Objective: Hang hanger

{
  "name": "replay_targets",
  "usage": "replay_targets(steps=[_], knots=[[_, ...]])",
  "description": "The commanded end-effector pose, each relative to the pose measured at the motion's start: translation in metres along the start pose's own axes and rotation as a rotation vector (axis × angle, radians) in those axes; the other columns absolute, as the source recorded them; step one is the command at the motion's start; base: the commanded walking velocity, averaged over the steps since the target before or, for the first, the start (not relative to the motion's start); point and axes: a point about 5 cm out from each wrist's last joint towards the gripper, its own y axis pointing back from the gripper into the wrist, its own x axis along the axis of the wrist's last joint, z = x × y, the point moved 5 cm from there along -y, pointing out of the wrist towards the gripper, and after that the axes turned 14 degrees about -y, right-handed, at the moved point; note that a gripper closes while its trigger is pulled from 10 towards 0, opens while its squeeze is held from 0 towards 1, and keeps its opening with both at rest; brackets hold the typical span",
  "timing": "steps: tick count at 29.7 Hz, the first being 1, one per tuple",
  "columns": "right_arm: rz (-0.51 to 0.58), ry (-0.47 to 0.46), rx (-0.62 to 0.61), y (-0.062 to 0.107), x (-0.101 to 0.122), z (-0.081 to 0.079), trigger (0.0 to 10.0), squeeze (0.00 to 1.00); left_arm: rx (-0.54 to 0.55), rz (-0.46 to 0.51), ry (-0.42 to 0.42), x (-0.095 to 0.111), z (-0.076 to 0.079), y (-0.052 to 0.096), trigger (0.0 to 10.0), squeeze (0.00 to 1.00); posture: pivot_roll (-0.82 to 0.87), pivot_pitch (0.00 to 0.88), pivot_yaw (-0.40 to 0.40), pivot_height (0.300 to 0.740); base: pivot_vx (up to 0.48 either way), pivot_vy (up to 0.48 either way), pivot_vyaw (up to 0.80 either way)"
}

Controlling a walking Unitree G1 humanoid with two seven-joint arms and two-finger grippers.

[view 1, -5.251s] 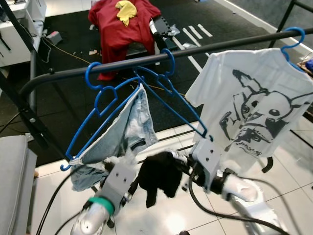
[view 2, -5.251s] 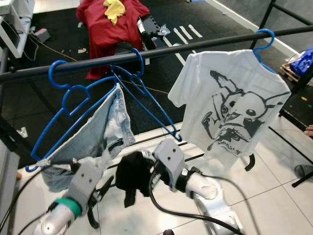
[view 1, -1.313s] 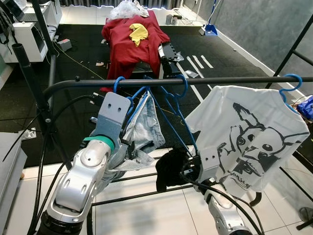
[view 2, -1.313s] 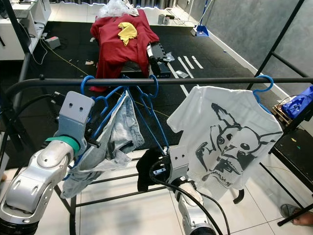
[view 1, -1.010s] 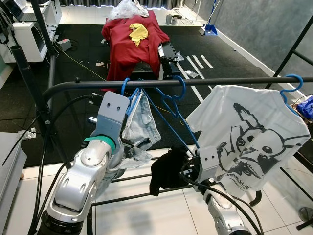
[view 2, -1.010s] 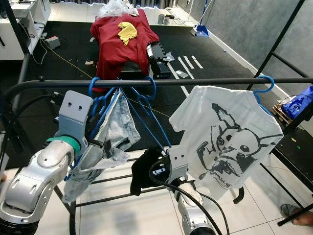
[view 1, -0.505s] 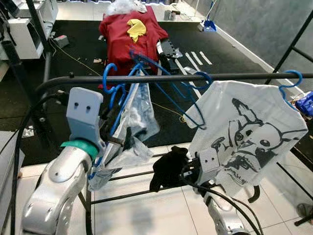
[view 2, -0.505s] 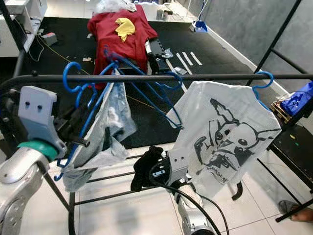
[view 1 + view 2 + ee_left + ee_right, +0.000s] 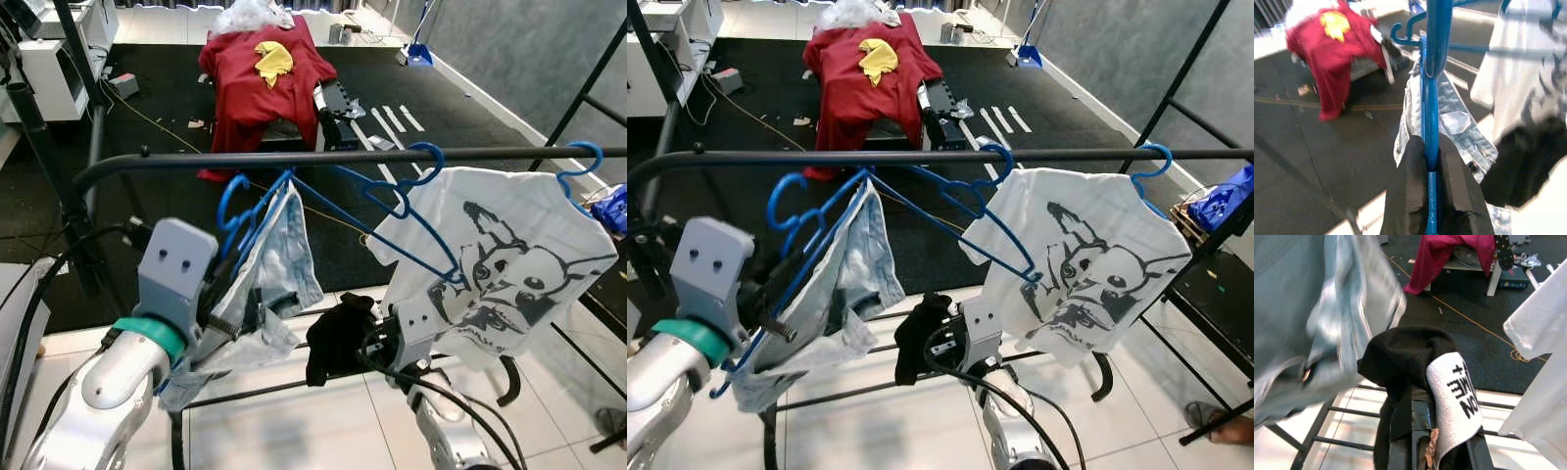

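While the left gripper (image 9: 1429, 171) clamps its two black fingers (image 9: 1408, 196) on the upper arm of the blue hanger (image 9: 250, 211), that hanger sits below the black rail (image 9: 294, 157) near its left end, its hook (image 9: 230, 196) tilted and apparently not over the rail yet. The pale denim garment (image 9: 279, 259) draped on it hangs down toward the lower crossbars of the rack. I judge the hanger to be light, stiff plastic, smooth enough to twist in the grip, while the denim is soft and adds lopsided weight (so the hook will want to swing). The present hold high on the frame gives fair control of the hook; a hold nearer the neck would steer it better. The right gripper (image 9: 1418, 431) is low by the rack's lower crossbars, its fingers closed on a black sock (image 9: 338, 333) with a white printed band (image 9: 1454, 396). Further right on the rail hang an empty blue hanger (image 9: 402, 196) and a white printed T-shirt (image 9: 509, 259) on its own hanger. The head views give the whole rail and how the hook stands to it, which the wrist views cannot; the left wrist view alone shows the fingers pinching the blue bar, and the right wrist view alone shows the lettering on the sock's band. Beyond the rail, on the dark mat, a red garment (image 9: 260, 69) lies over a bench.
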Motion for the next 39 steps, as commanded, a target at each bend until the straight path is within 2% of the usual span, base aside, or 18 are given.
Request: replay_targets(steps=[1,5,7,8,10,11,14,17,21,29,32,35,37,39], knots=[[-0.004,0.018,-0.010,0.006,-0.002,0.005,10.0,0.00,-0.003,0.026,-0.011,0.004,-0.002,0.006,10.0,0.00,0.08,0.135,-0.015,0.740,0.000,0.000,0.00],[-0.002,0.022,-0.011,0.006,-0.002,0.006,10.0,0.00,-0.006,0.008,-0.013,-0.001,-0.003,0.010,10.0,0.00,0.08,0.135,-0.015,0.740,0.000,0.000,0.00],[-0.030,0.026,-0.026,0.010,-0.009,0.010,10.0,0.00,0.001,-0.080,-0.019,-0.028,0.000,0.017,10.0,0.00,0.09,0.139,-0.017,0.740,0.000,0.000,0.00],[-0.030,0.026,-0.026,0.010,-0.009,0.010,10.0,0.00,0.001,-0.080,-0.019,-0.028,0.000,0.017,10.0,0.00,0.09,0.139,-0.017,0.740,0.000,0.000,0.00],[-0.060,0.010,-0.038,0.015,-0.019,0.010,10.0,0.00,0.068,-0.174,0.049,-0.056,0.004,0.019,10.0,0.00,0.09,0.140,-0.020,0.740,0.000,0.000,0.00],[-0.060,0.010,-0.038,0.015,-0.019,0.010,10.0,0.00,0.068,-0.174,0.049,-0.056,0.004,0.019,10.0,0.00,0.09,0.140,-0.020,0.740,0.000,0.000,0.00],[-0.091,-0.005,-0.034,0.019,-0.031,0.004,10.0,0.00,0.153,-0.259,0.134,-0.081,0.010,0.017,10.0,0.00,0.08,0.136,-0.023,0.740,0.000,0.000,0.00],[-0.108,-0.009,-0.026,0.023,-0.038,-0.002,10.0,0.00,0.161,-0.282,0.139,-0.089,0.019,0.016,10.0,0.00,0.08,0.135,-0.025,0.740,0.000,0.000,0.00],[-0.119,-0.006,-0.048,0.027,-0.042,0.002,10.0,0.00,0.155,-0.282,0.133,-0.090,0.028,0.013,10.0,0.00,0.08,0.132,-0.025,0.740,0.000,0.000,0.00],[-0.112,0.006,-0.084,0.024,-0.035,0.015,10.0,0.00,0.171,-0.277,0.118,-0.093,0.031,0.010,10.0,0.00,0.08,0.126,-0.029,0.740,0.000,0.000,0.00],[-0.188,0.028,-0.096,0.025,-0.043,0.024,10.0,0.00,0.180,-0.273,0.106,-0.093,0.030,0.009,10.0,0.00,0.09,0.128,-0.033,0.740,0.000,0.000,0.00],[-0.199,0.079,-0.094,0.013,-0.026,0.038,10.0,0.00,0.191,-0.269,0.097,-0.093,0.030,0.009,10.0,0.00,0.09,0.129,-0.036,0.740,0.000,0.000,0.00],[-0.192,0.079,-0.097,0.011,-0.023,0.039,10.0,0.00,0.191,-0.269,0.096,-0.093,0.030,0.009,10.0,0.00,0.09,0.129,-0.036,0.740,0.000,0.000,0.00],[-0.139,0.090,-0.078,0.001,-0.006,0.037,10.0,0.00,0.195,-0.270,0.094,-0.093,0.030,0.010,10.0,0.00,0.10,0.136,-0.044,0.740,0.000,0.000,0.00]])
